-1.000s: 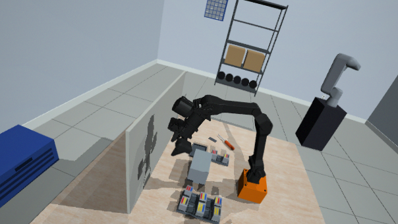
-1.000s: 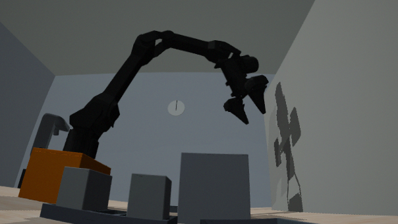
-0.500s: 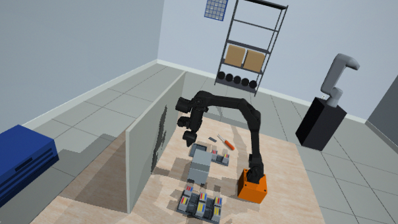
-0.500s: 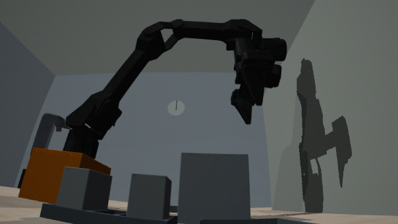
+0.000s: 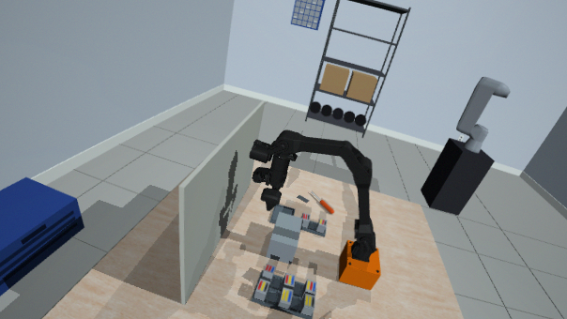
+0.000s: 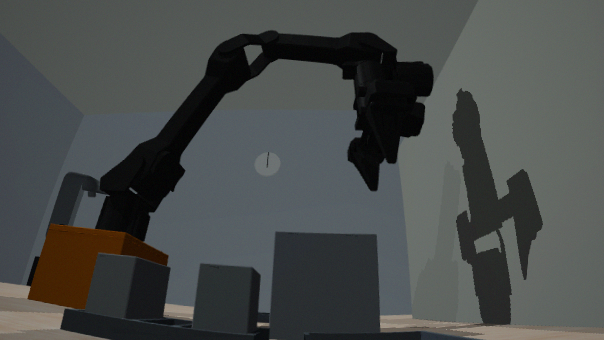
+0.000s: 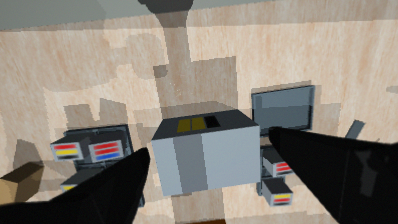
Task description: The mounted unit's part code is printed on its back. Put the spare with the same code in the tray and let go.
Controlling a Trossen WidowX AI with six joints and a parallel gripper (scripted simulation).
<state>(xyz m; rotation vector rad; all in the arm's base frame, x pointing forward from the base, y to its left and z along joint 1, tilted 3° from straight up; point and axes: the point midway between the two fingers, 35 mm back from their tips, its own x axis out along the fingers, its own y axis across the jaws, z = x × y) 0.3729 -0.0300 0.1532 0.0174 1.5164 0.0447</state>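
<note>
The mounted unit point(image 5: 286, 225) point(image 6: 325, 285) point(image 7: 220, 162) is a large grey box. Its dark back point(image 7: 167, 131) shows two yellow bars and one black bar in the wrist view. The empty shallow tray point(image 7: 282, 110) lies beside it. A rack at the front holds several grey spares with coloured bars, among them a spare point(image 5: 308, 304) with yellow bars; its full code is too small to tell. A small rack holds two spares point(image 7: 280, 166) point(image 7: 278, 198), both with red in their bars. My gripper point(image 6: 383, 175) point(image 7: 209, 143) is open and empty, pointing down above the unit.
An upright panel point(image 5: 211, 202) stands on the table behind the unit, across from the arm's base. A screwdriver point(image 5: 327, 206) and a small dark flat piece point(image 5: 302, 198) lie beyond the small rack. A brown block point(image 7: 22, 182) shows at the left edge of the wrist view.
</note>
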